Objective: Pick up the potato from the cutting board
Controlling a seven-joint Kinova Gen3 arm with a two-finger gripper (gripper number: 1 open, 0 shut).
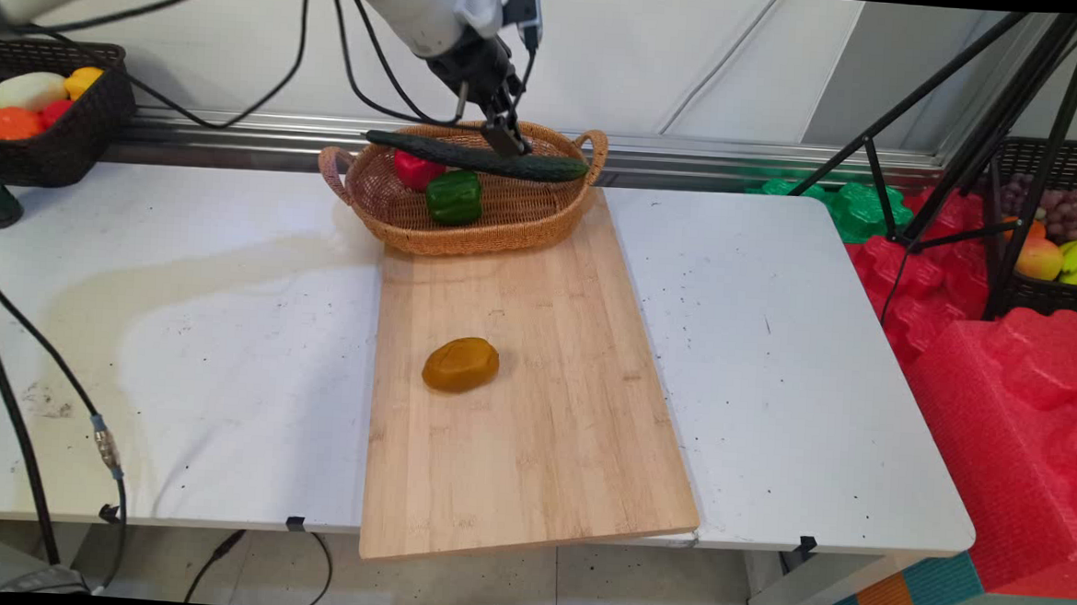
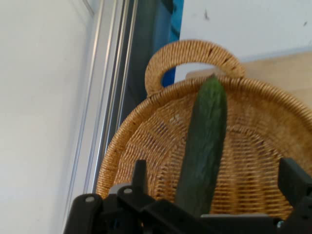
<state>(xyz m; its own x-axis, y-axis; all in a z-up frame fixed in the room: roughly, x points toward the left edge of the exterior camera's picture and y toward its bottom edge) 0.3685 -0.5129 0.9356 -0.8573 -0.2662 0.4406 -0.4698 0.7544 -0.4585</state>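
A long dark green cucumber (image 1: pixel 472 158) (image 2: pixel 204 136) lies across a woven wicker basket (image 1: pixel 468 242) (image 2: pixel 146 141) at the far end of a wooden cutting board (image 1: pixel 532 431). Its right end is at the basket's rim by the right handle. My gripper (image 1: pixel 506 139) (image 2: pixel 214 175) sits right over the cucumber's middle, open, with a finger on each side and a gap to both. A red pepper (image 1: pixel 415 169) and a green pepper (image 1: pixel 455 197) lie in the basket under the cucumber. A brown-orange, potato-like lump (image 1: pixel 461 364) rests on the board's middle.
A black basket of produce (image 1: pixel 50 129) stands at the table's far left. Off the right edge are a black tripod (image 1: pixel 971 132), another black basket with fruit (image 1: pixel 1049 228) and red foam pads (image 1: pixel 1004 382). Black cables hang from the arm and down the left side.
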